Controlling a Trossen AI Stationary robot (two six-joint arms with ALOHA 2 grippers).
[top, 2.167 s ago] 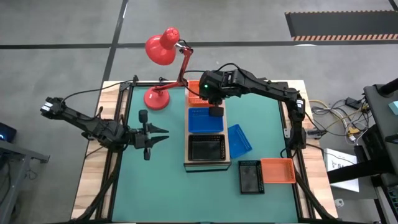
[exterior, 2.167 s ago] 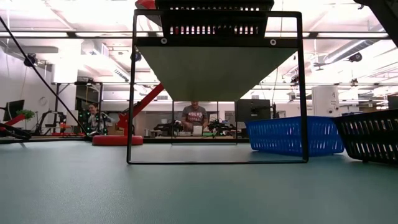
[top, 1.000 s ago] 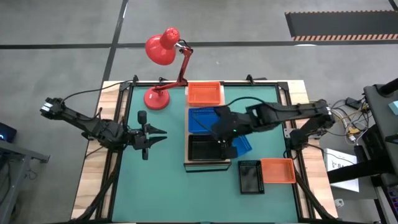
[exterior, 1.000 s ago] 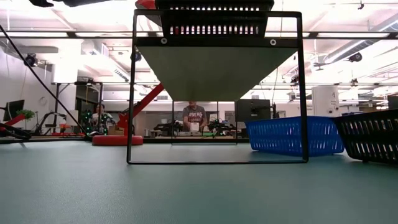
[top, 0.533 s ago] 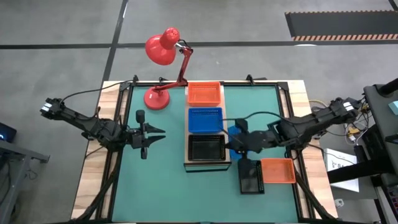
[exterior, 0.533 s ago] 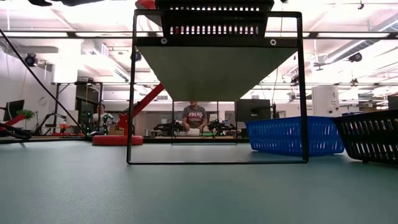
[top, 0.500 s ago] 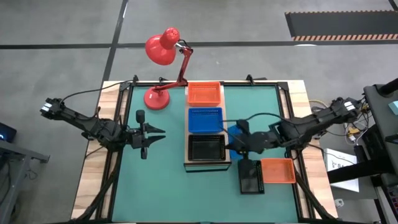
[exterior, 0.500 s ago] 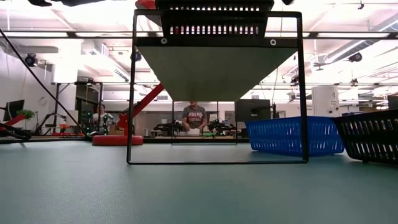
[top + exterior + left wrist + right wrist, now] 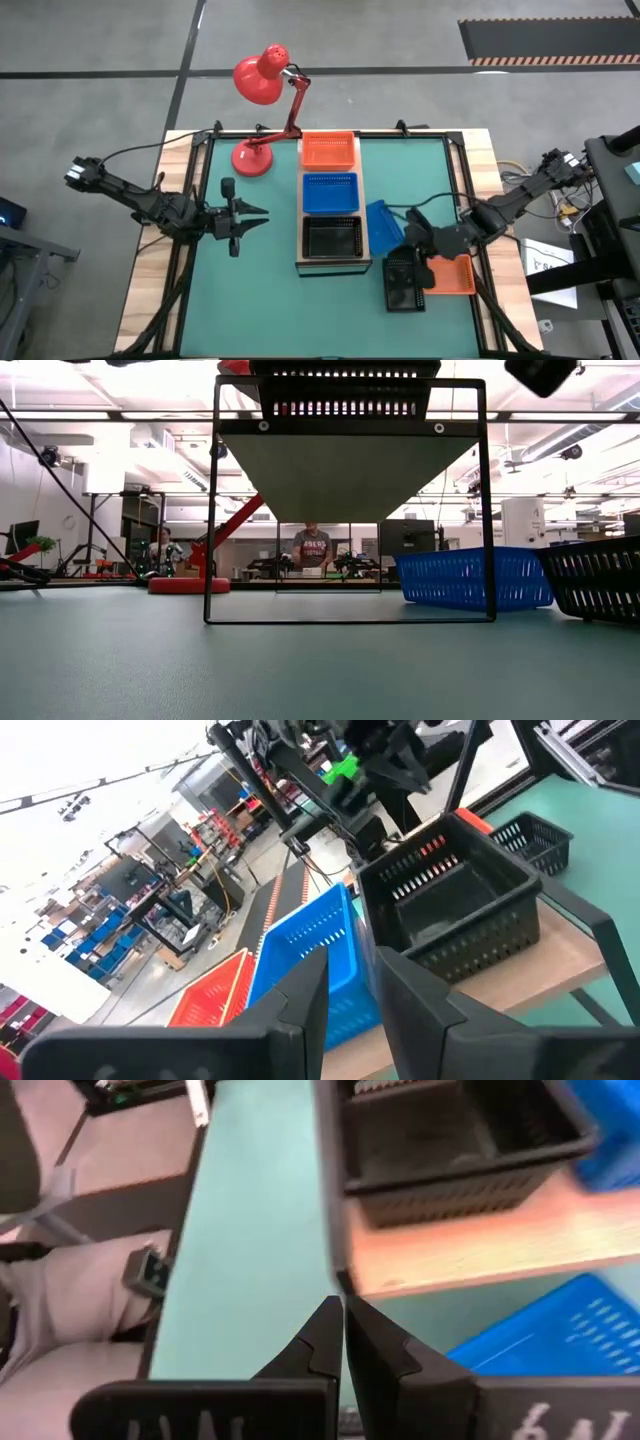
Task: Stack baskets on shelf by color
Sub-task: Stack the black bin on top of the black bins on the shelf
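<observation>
In the high view, the lower right of the green tabletop [image 9: 250, 300] holds a loose black basket [image 9: 402, 283] with a loose orange basket [image 9: 450, 274] touching its right side. The right pincer [image 9: 412, 226] hangs just above these two, its fingers pressed together and empty. Half a second ago it sat further left, beside the shelf's black basket; now the arm has drawn back toward the right edge of the frame. A loose blue basket [image 9: 385, 223] lies tilted between the shelf [image 9: 333, 264] and that pincer, in the same spot as before.

The shelf runs up the middle of the frame and carries three baskets in a row: a black shelf basket [image 9: 332, 237] nearest the bottom, a blue shelf basket [image 9: 331, 192] in the middle, and an orange shelf basket [image 9: 329, 150] at the top. None has shifted.

At middle left the left pincer [image 9: 248, 221] hovers over the mat, fingers narrowly apart with nothing between them, unmoved.

A red desk lamp [image 9: 262, 85] stands at the upper left of the tabletop.

In the low view, a person [image 9: 313, 547] shows far off in the room.
</observation>
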